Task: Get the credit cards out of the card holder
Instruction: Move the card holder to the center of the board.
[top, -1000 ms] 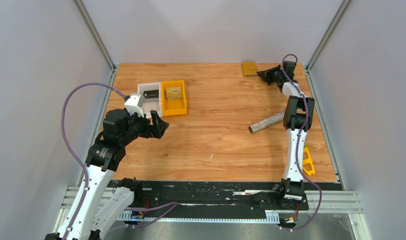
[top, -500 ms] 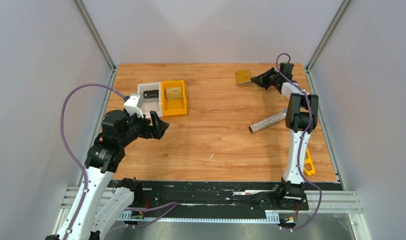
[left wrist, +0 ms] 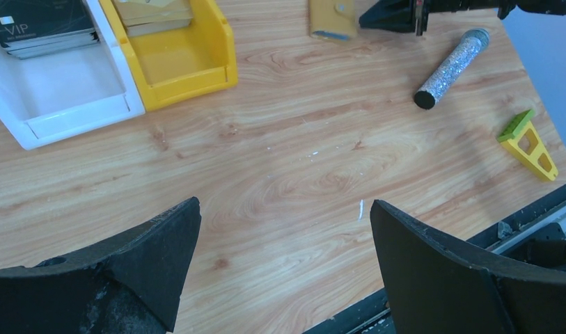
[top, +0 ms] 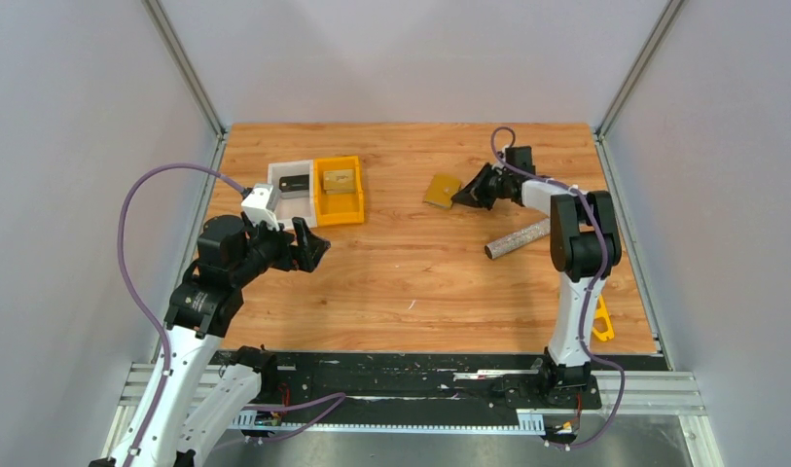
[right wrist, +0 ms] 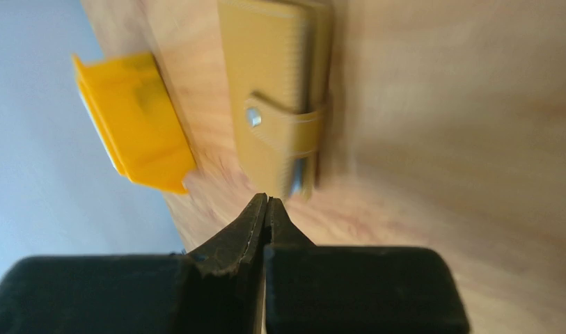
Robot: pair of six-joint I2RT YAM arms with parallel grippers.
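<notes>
holder: card holder (top: 441,191) right of orange bin (top: 340,206), strap snapped
R fingers (right wrist: 246,228): clenched, tips at its edge
L fingers (left wrist: 154,243): released, by bin
progress: I'd say barely started, no cards out

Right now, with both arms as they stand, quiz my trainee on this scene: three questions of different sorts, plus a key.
1. True or false: the snap strap on the card holder is fastened.
2. Which one is shut? A) left pincer B) right pincer C) both
3. Fill in: the dark VIP cards lie in the ____ bin, right beside the orange bin.

Key: 1 true; 2 B; 3 white bin.
</notes>
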